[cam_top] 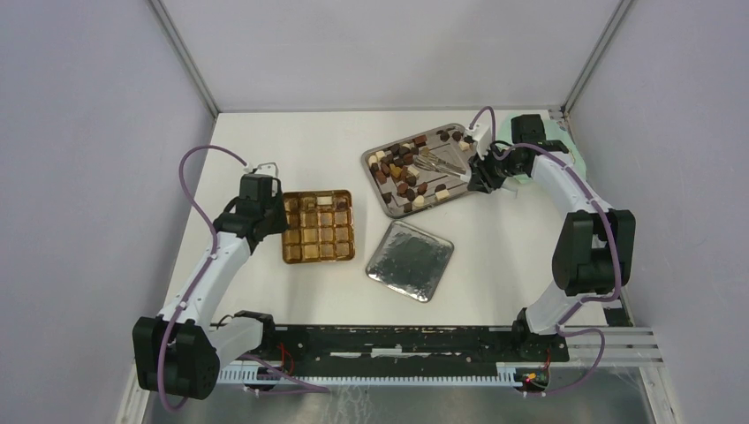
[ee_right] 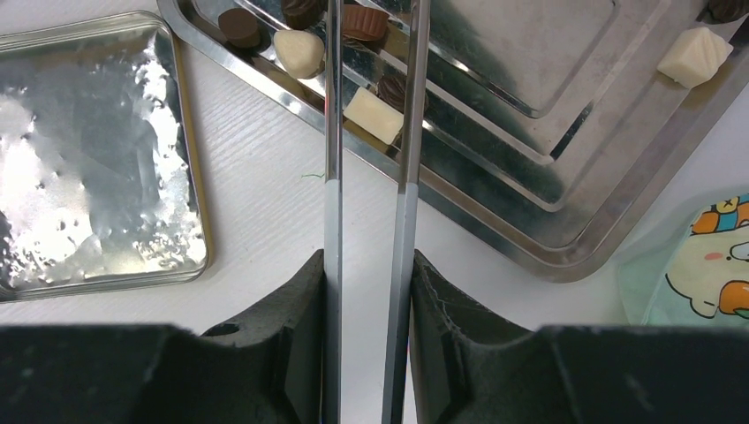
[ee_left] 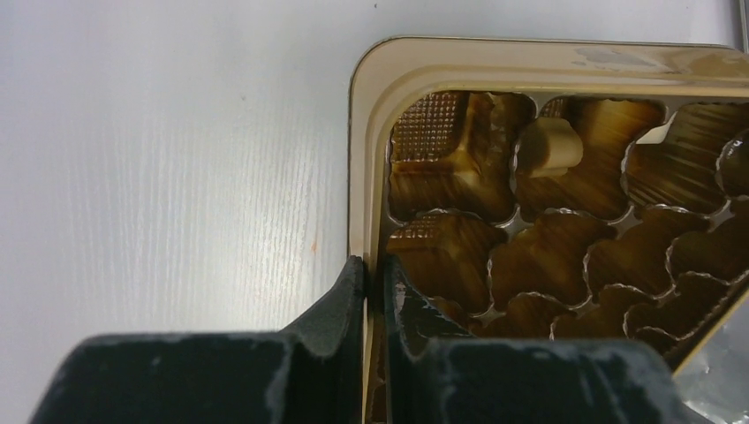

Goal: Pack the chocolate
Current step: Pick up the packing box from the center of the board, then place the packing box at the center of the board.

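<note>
A white table [cam_top: 291,150] stood within grey walls [cam_top: 380,53]. The left gripper [ee_left: 371,269] clamped the gold tin [ee_left: 459,66] by its rim. Right of the tin, the right gripper [ee_right: 368,261] grasped tongs [ee_right: 333,132].

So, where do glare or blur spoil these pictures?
Right wrist view: white glare washes the shiny silver square lid, and the steel tray mirrors streaks. Left wrist view: the black fingers near the lens are soft; the gold gridded tin's rim shines. Top external view: even light, faint shadows.
</note>
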You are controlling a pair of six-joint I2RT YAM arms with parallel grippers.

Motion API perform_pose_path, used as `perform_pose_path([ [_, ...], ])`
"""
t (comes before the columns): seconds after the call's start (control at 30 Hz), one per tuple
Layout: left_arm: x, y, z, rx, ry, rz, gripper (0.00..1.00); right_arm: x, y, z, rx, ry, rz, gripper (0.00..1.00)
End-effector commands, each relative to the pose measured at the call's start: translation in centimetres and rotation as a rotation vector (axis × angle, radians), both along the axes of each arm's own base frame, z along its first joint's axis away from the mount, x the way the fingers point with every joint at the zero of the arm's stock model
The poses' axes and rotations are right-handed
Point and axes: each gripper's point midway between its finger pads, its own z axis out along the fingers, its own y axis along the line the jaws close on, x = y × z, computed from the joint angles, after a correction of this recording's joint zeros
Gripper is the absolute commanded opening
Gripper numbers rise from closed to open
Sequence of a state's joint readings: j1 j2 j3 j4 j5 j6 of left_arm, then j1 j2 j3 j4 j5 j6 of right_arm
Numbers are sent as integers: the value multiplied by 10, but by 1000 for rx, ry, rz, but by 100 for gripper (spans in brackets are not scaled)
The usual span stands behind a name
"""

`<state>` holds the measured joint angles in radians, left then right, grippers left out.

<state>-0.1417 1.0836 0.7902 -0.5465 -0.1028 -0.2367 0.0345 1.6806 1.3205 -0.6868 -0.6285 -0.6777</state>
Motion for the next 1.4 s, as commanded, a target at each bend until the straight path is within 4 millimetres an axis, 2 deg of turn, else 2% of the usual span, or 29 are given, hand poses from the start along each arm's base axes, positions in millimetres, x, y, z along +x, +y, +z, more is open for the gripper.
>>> perform_pose_path([
  [0.0, 15, -7, 17, 0, -100, -61, 2, 9, 6, 44, 36, -117, 18, 0],
  [0.2, 16, -7, 21, 1, -116, -64, 2, 8, 7, 48, 42, -129, 25, 0],
  [0.63, 15, -4, 77, 62, -399, -89, 2, 6, 11, 53, 57, -136, 33, 0],
  [0.83, 13, -7, 83, 69, -428, -105, 2, 6, 12, 54, 58, -138, 36, 0],
  [0.97, 15, -10, 70, 49, -371, -100, 2, 5, 13, 54, 56, -139, 38, 0],
  [1.17, 19, -11, 21, 59, -140, -82, 2, 2, 16, 55, 61, -135, 50, 0],
  [1.37, 25, -20, -5, 40, -16, -107, 2, -4, 26, 55, 63, -134, 77, 0],
])
